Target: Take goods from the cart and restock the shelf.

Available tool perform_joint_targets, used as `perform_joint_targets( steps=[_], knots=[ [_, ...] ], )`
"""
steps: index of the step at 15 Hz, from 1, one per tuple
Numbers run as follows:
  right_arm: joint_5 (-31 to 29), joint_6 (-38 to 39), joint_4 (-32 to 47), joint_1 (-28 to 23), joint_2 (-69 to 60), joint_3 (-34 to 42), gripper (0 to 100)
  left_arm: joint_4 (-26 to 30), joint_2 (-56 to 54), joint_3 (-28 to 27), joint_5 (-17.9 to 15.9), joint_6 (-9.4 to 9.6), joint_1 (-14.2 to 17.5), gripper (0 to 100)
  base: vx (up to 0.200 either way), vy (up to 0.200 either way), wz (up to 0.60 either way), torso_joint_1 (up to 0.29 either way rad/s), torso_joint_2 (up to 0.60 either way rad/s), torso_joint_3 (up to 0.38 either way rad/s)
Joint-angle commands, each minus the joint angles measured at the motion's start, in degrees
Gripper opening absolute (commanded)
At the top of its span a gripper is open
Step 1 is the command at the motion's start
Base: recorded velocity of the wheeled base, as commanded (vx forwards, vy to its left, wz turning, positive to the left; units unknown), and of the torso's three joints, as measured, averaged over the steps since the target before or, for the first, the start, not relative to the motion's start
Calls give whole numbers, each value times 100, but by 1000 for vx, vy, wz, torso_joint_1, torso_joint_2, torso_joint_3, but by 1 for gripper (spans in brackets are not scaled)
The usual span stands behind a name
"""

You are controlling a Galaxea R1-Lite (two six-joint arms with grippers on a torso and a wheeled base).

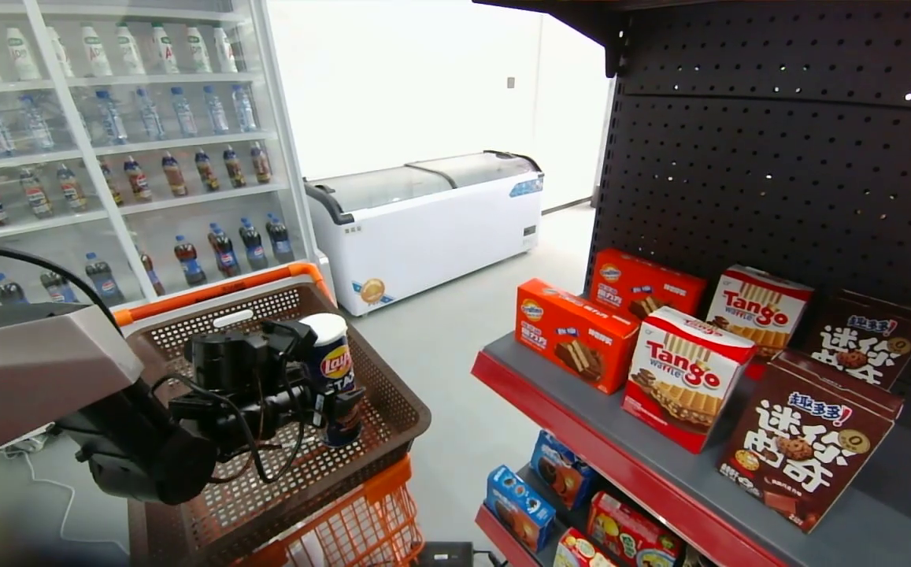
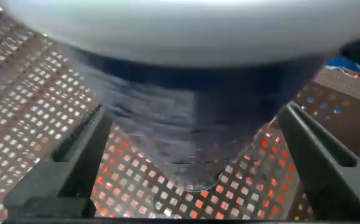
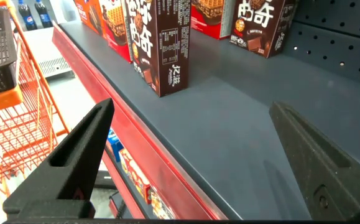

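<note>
Crowding shelf [image 1: 520, 361]: wafer boxes [image 1: 683, 378], brown boxes [image 1: 805, 441]; chips can [image 1: 335, 362] in basket [image 1: 394, 392].

— What is seen at the back?
— A glass-fronted cooler [image 1: 120, 150] is seen, stocked with rows of bottles [image 1: 182, 110]. Just beside it, a white chest freezer [image 1: 424, 228] is set on the grey floor [image 1: 439, 346].
— And behind?
— A white wall [image 1: 392, 79] is seen.

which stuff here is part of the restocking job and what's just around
Job: tall blue crisp can with white lid, brown perforated plastic cart basket, grey shelf board with red edge, left gripper.
Around: white chest freezer, glass-fronted drinks cooler.
</note>
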Motion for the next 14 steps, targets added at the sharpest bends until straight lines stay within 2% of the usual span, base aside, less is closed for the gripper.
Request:
perform_joint_targets(
  steps=[1, 3, 4, 8, 10, 11, 13, 14],
  knots=[
    [2, -2, -5, 2, 0, 0, 100, -6, 181, -20, -1, 6, -16, 100, 0, 0, 0, 0, 0, 0],
    [2, -2, -5, 2, 0, 0, 100, -15, 190, -11, -1, 6, -7, 100, 0, 0, 0, 0, 0, 0],
    [2, -2, 4, 2, 0, 0, 100, -15, 190, -46, 8, 6, -7, 0, 0, 0, 0, 0, 0, 0],
    [2, -2, 4, 2, 0, 0, 100, 11, 128, -187, 34, 112, 10, 0, 0, 0, 0, 0, 0, 0],
    [2, -2, -5, 2, 0, 0, 100, 117, -215, -486, 17, -20, -139, 0, 0, 0, 0, 0, 0, 0],
    [2, -2, -5, 2, 0, 0, 100, 240, -452, -565, -10, -29, -262, 0, 0, 0, 0, 0, 0, 0],
    [2, -2, -5, 2, 0, 0, 100, 583, -1225, -670, -405, -152, -587, 0, 0, 0, 0, 0, 0, 0],
    [2, -2, -5, 2, 0, 0, 100, 855, -1533, -617, -590, -179, -631, 0, 0, 0, 0, 0, 0, 0]
  ],
)
